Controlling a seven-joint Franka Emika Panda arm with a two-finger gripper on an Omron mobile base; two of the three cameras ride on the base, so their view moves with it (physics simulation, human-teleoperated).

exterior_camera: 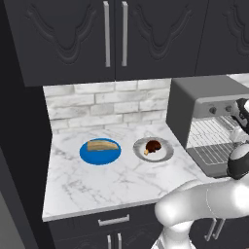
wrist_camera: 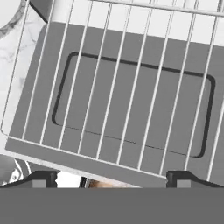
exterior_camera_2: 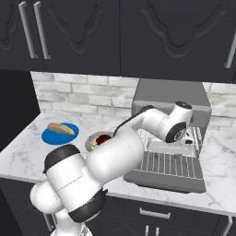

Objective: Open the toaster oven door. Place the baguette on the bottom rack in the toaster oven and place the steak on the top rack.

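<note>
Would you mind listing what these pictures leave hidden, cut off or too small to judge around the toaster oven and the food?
- toaster oven, left base view: its right side is cut off by the picture's edge and the arm.
- toaster oven door, right base view: the arm covers its left part.
- steak: too small to tell its details.
- gripper, hand view: just the two tips show, set wide apart, nothing between them.
- baguette: its far side is hidden.

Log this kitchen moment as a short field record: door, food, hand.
toaster oven door: open, folded down flat on the counter
toaster oven: wire racks bare
baguette: on the blue plate
steak: on the grey plate
hand: open, holding nothing, above the lowered door
</note>
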